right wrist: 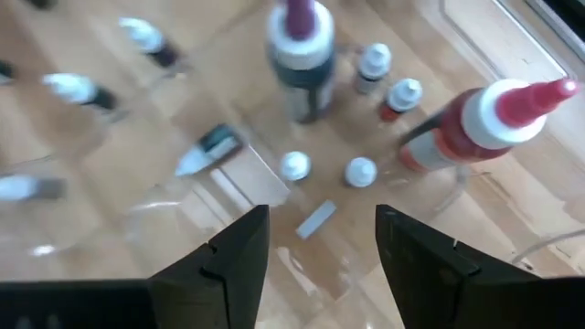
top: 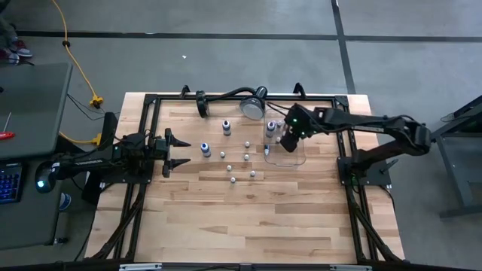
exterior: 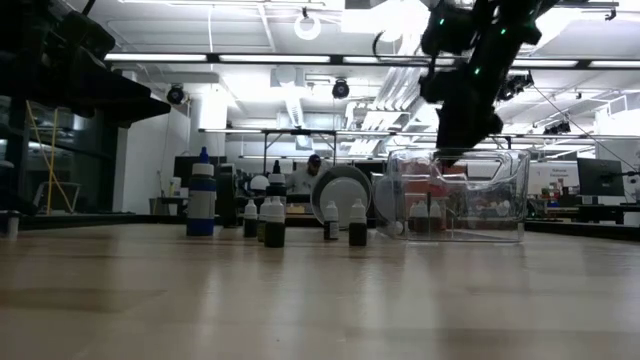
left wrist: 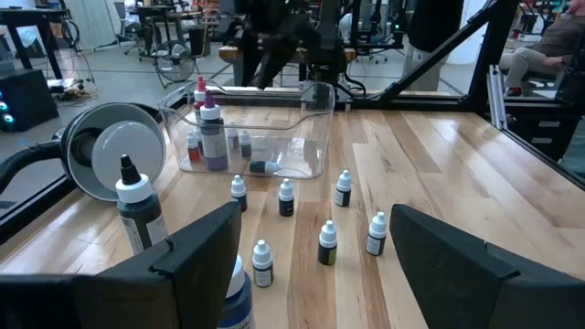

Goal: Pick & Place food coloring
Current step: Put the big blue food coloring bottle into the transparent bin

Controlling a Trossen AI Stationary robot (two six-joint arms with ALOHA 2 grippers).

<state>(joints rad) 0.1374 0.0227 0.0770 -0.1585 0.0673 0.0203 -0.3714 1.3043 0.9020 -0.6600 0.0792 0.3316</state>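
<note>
my right gripper [top: 280, 141] hangs open and empty over the tray [top: 295, 159], frame centre-right; i'd lift straight up, clear of the bottles [right wrist: 294, 166] inside.

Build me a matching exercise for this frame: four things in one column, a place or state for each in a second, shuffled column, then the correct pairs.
Things
1. right gripper
2. left gripper
3. clear plastic tray
4. round silver lamp head

Places or states
A. at the table's far edge, on a black gooseneck
B. open, raised over the table's left side, facing the loose dropper bottles
C. holds several bottles, one lying on its side
D. fingers apart and empty, above the tray

Pairs: 1-D, 2-B, 3-C, 4-A
</note>
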